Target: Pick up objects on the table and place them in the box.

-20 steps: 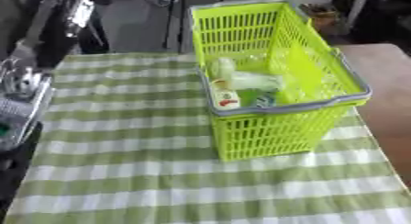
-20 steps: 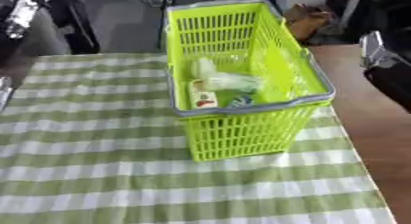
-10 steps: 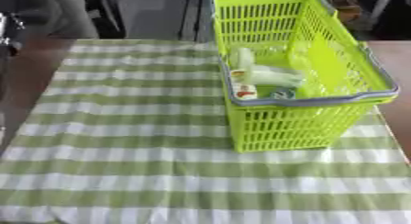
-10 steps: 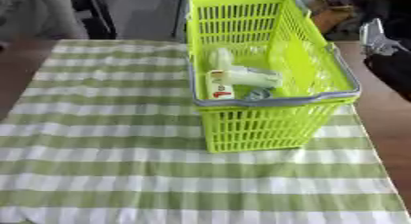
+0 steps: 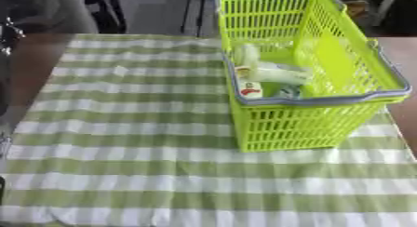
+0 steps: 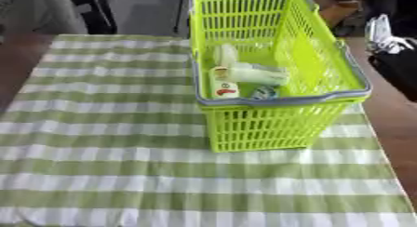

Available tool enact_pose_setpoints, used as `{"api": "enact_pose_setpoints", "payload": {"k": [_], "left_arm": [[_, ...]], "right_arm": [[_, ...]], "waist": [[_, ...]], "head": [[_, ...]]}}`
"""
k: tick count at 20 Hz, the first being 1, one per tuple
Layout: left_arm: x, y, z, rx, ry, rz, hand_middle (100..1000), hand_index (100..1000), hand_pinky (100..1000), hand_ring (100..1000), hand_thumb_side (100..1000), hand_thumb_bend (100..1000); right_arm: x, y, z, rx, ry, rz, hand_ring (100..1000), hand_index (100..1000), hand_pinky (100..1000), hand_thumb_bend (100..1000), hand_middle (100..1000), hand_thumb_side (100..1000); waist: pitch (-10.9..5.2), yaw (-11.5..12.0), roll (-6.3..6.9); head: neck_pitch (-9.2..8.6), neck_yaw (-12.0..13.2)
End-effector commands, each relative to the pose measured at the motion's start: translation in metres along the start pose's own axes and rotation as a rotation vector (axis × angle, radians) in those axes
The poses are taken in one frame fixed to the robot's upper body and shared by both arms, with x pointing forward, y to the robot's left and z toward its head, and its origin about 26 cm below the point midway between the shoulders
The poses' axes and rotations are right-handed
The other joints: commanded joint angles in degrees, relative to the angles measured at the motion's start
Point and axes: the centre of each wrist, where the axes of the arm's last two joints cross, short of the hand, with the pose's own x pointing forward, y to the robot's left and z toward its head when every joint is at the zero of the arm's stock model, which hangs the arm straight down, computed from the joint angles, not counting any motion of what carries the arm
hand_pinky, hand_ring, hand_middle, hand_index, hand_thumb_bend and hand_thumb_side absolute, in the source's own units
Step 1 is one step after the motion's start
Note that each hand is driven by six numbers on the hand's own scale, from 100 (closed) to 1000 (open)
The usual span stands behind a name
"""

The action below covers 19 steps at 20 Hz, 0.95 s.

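Note:
A lime-green basket with a grey rim stands on the right half of the checked cloth. Inside it lie a pale bottle, a white tube with a red mark and other pale items I cannot make out. My right hand shows silver at the right edge, beside the basket and apart from it, fingers straight and pointing up, holding nothing. Only a dark sliver with a silver glint of my left hand shows at the left edge, far from the basket.
A green-and-white checked cloth covers the table, with a small pale speck on it. Bare brown tabletop shows to the right of the basket. Dark furniture stands beyond the far edge.
The whole picture has shifted, so the camera moved. The basket and its contents stay put. Much less of my left arm shows at the left edge than one second ago.

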Motion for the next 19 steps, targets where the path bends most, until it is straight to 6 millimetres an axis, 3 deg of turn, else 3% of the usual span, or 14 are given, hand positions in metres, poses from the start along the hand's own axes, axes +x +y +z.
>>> {"api": "enact_pose_setpoints", "payload": {"k": [1,5,19], "left_arm": [[0.0064,0.0010,-0.0022,-0.005,-0.037,0.007,750,800,741,791,834,253],[0.0062,-0.0011,-0.0021,-0.018,-0.043,0.019,743,798,742,789,832,251],[0.0039,-0.0036,0.0016,-0.032,-0.027,0.022,708,778,744,787,841,247]], "right_arm": [[0.0036,-0.0040,-0.0050,-0.023,-0.021,-0.001,558,779,552,132,622,537],[0.0038,-0.0036,-0.0047,-0.035,-0.023,-0.011,558,778,550,160,622,597],[0.0026,-0.0035,-0.0045,-0.043,-0.023,-0.014,557,751,549,165,618,597]], "waist": [[-0.63,0.0,-0.10],[-0.56,-0.1,-0.07],[-0.52,-0.2,-0.09]], "head": [[-0.27,-0.1],[-0.56,0.0],[-1.64,0.1]]}}
